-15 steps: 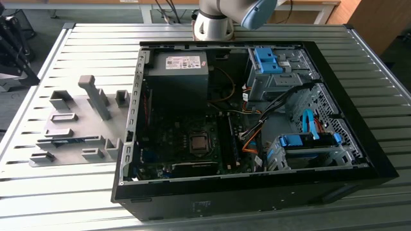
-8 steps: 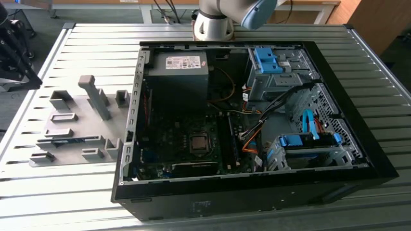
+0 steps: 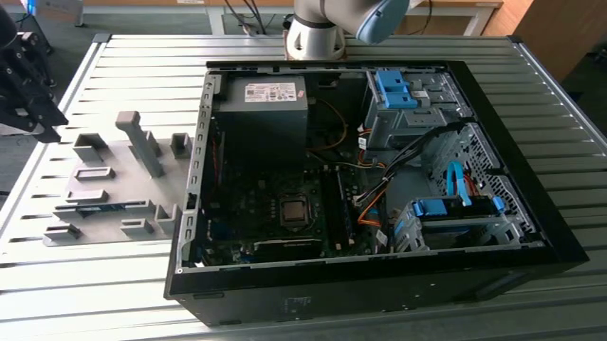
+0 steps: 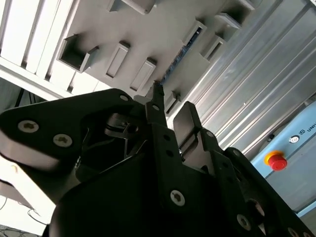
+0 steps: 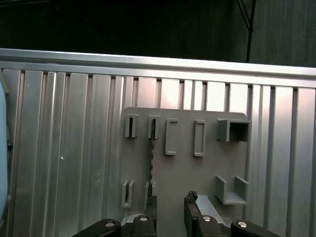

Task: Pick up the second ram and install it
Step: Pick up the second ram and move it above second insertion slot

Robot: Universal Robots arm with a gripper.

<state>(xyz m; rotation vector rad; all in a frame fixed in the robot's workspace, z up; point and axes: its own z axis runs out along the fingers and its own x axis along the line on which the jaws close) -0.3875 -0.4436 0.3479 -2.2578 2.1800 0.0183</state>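
The second ram (image 3: 99, 207) stands on edge in the grey fixture (image 3: 114, 177) on the tabletop (image 3: 57, 284), exterior view's left of the open case (image 3: 379, 284). In the second wrist view, the ram (image 4: 180, 52) lies beyond my jaws, parted and empty. In the first wrist view, the ram (image 5: 149, 163) runs between block pairs. Descending off its line, I judge, could hit a block or tilt it.
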